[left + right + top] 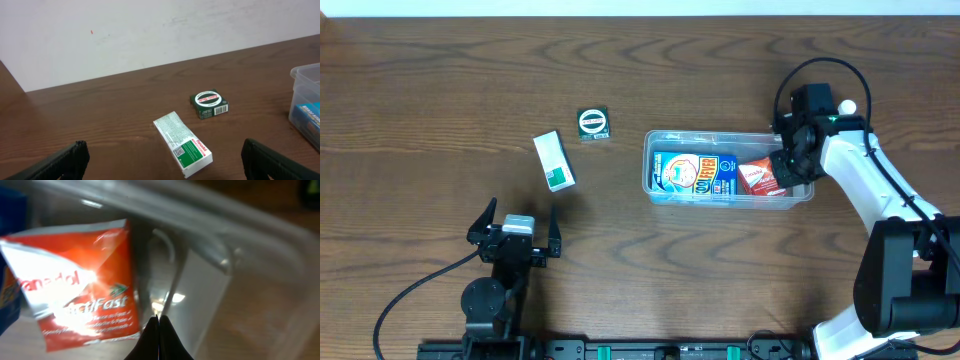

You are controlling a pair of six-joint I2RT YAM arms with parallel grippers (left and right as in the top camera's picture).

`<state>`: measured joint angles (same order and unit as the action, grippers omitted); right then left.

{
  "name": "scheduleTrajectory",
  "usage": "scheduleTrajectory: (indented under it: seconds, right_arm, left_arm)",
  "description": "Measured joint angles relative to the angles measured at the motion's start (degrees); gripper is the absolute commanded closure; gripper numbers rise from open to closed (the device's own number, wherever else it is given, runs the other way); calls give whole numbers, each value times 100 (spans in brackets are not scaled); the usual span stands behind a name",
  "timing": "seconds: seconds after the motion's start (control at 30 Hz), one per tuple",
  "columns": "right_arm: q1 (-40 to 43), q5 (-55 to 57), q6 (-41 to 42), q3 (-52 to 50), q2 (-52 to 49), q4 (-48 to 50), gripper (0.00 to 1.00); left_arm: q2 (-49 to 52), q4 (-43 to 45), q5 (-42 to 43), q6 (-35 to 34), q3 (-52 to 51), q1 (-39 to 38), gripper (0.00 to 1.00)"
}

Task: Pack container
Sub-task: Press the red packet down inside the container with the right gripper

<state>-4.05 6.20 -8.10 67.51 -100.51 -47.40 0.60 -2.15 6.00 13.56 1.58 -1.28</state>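
Up close, your right gripper [159, 330] has its fingertips pressed together, nothing seen between them, beside a red packet [80, 300]; overhead hides that. It hangs at the right end of the container [720, 134], a clear, shallow, round-cornered tub right of the middle of the counter [420, 90], holding a blue box [695, 172]. Your left gripper [518, 218] gapes near the front edge, facing a white-and-green box [182, 145].
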Motion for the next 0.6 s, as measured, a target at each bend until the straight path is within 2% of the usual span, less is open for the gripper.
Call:
scheduleTrajectory:
  seconds: [0.6]
  right_arm:
    - [0, -92, 17, 0, -374, 162, 99]
  left_arm:
    - [0, 2, 0, 0, 0, 0, 2]
